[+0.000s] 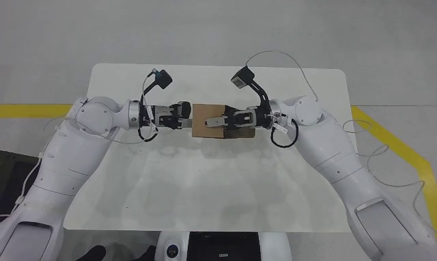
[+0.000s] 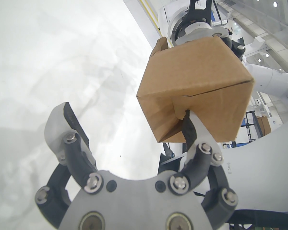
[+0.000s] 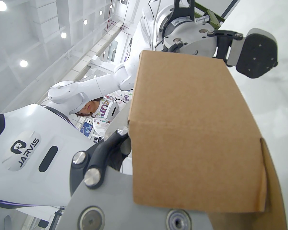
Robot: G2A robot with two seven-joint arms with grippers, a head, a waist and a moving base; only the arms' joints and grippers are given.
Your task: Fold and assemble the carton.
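Grey floor with a yellow line frames the white table (image 1: 205,186); seen from the top, the brown carton (image 1: 202,115) hangs between the two arms over the table's middle. The right gripper (image 1: 220,121) looks clamped on it, one finger laid along its upper face; the left gripper (image 1: 183,115) sits at the opposite end.

From the left wrist, the left gripper's jaws stand wide apart; one finger (image 2: 194,130) has its tip tucked into the seam of the end face (image 2: 218,111), while the other finger (image 2: 64,118) is out in free air beside the carton. The step in hand seems to be closing this end, so the tip should press along the fold line, slowly, without prying the seam wider.

From the right wrist, the carton's long face lies close against the right gripper's base, with an open flap (image 3: 271,173) at the near end; the hold should be firm and square, since any twist would skew the box while the left side presses.
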